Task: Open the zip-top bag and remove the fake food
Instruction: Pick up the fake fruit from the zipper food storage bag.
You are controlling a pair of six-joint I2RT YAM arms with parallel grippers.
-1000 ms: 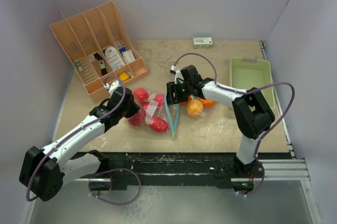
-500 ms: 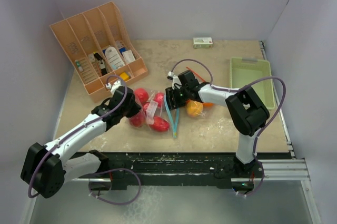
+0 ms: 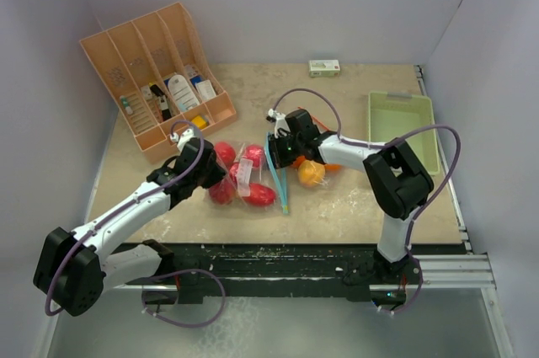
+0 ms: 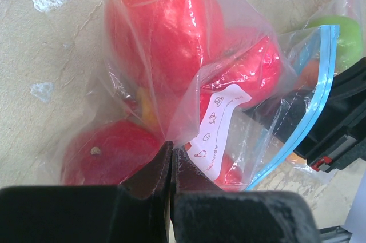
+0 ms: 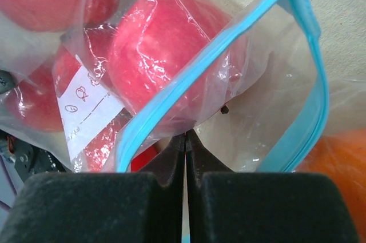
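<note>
At the left, the left jaws are pressed together on a fold of the clear zip-top bag (image 4: 260, 140). The top view hides this pinch under the wrist, but the left wrist view shows it plainly. Just beyond those jaws, inside the bag, lie the red fruits (image 4: 151, 31). A white label (image 4: 220, 123) sits on the film to their right. That same view catches a green fruit (image 4: 345, 31) past the bag's blue zip strip (image 4: 322, 83), which the top view does not show. Further right, the right jaws are closed between the two lips of the zip strip, holding neither, a detail seen only from the right wrist. There the bag's mouth stands open just above them. An orange fruit (image 3: 311, 173) lies outside the bag on the desk (image 3: 354, 206), just right of these jaws.
</note>
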